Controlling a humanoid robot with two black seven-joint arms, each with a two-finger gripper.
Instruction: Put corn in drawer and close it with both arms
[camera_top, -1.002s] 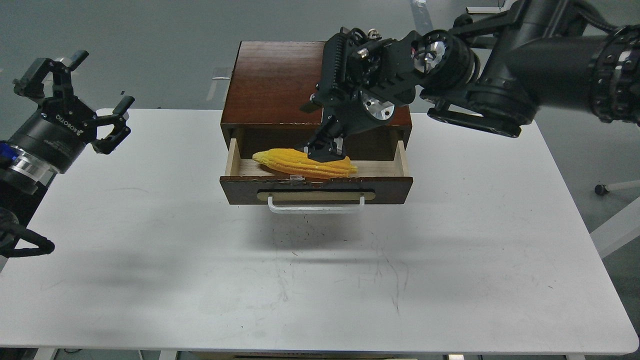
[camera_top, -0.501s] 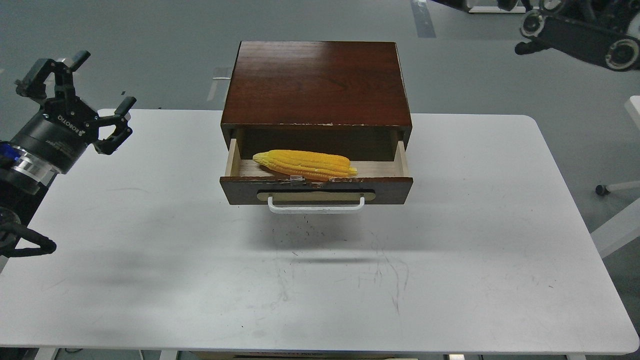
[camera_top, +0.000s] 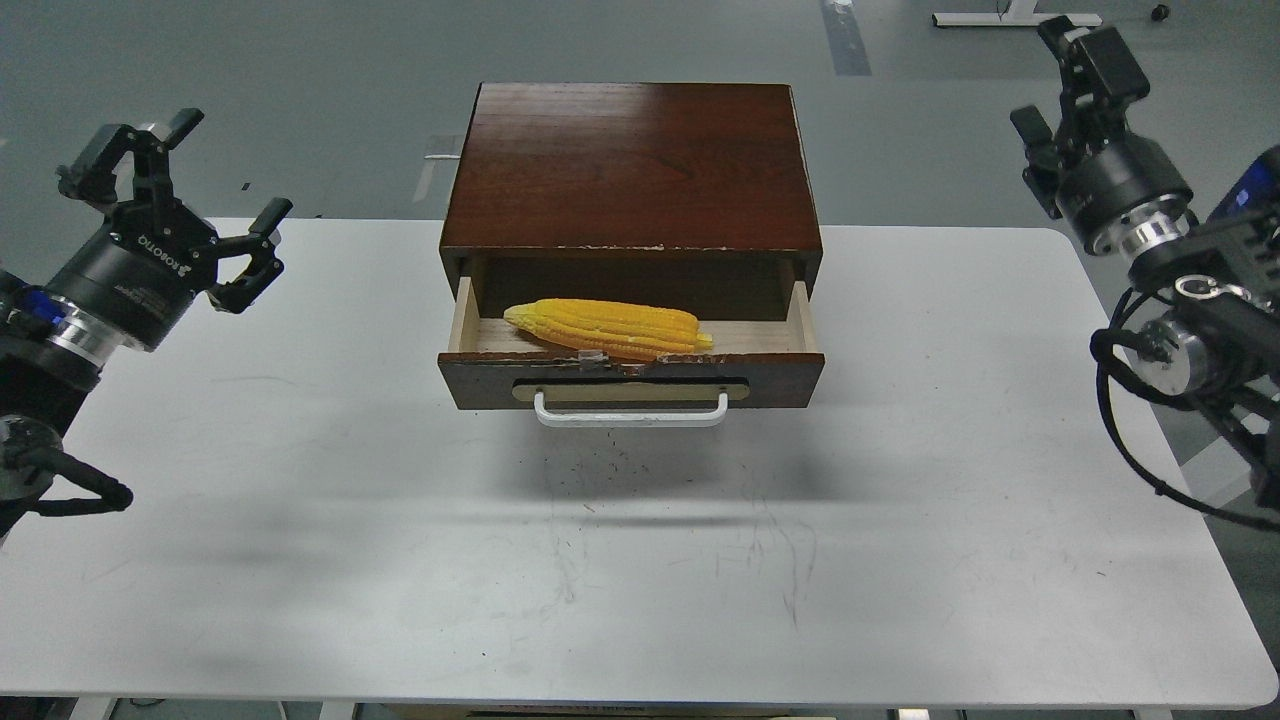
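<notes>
Left gripper (camera_top: 175, 200): fingers spread wide, empty, over table's (camera_top: 300, 560) left edge. Right gripper (camera_top: 1075, 95): empty, opening indiscernible. Corn (camera_top: 608, 328): inside open drawer (camera_top: 630, 378).

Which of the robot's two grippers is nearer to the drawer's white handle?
Left. The left gripper hovers open above the table's left edge, clearly closer to the white handle. The right gripper is raised beyond the table's far right corner, farther away.

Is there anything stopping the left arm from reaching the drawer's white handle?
Probably not. The left gripper is open and holds nothing, and only bare table lies between it and the handle on the drawer.
</notes>
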